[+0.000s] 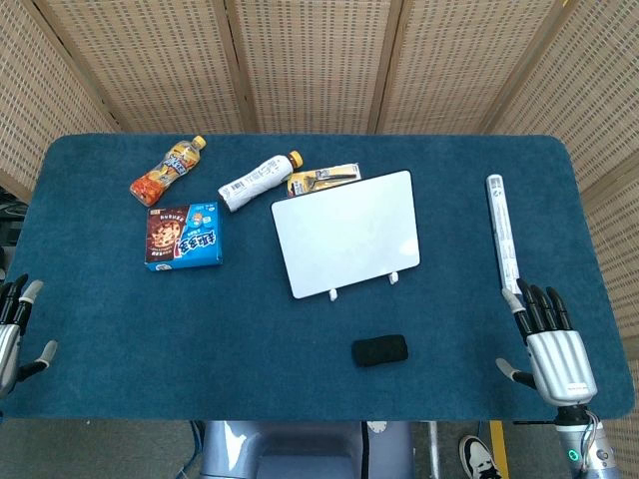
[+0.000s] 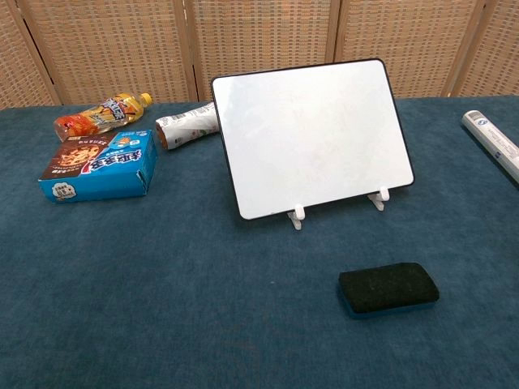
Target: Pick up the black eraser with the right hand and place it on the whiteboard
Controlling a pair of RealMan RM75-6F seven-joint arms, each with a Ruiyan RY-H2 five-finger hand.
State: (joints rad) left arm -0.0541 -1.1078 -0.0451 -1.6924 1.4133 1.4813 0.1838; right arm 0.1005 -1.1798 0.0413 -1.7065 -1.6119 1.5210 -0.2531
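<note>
The black rectangular foam eraser (image 1: 379, 350) lies flat on the blue felt surface (image 1: 120, 329), just in front of the propped white whiteboard (image 1: 344, 232), its long axis running left-right. The right robot hand (image 1: 552, 344) rests well to the eraser's right, fingers apart and empty, nearer than the left robot hand (image 1: 15, 334), which is also empty.

Lighting: bright, even, overhead; my views stay sharp. Soft shadows only; faint sheen on whiteboard (image 2: 312, 134).
</note>
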